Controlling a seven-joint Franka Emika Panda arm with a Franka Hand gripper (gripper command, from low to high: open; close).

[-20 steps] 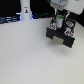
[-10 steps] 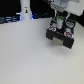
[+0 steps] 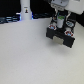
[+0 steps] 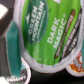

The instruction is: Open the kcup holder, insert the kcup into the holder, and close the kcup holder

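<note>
One kcup (image 4: 47, 30) gripped in end effector (image 3: 60, 22), hovering over open kcup holder (image 3: 62, 36). Insert and closing remaining.

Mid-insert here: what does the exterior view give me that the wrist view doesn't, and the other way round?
Only the exterior view shows the layout: the black kcup holder on the white table, the tool directly above it, and a tall white bottle-shaped object far off toward that view's left. Only the wrist view shows the lid print, "Green Mountain, Dark Magic". Both show the green-topped kcup, apparently gripped in the tool.
</note>
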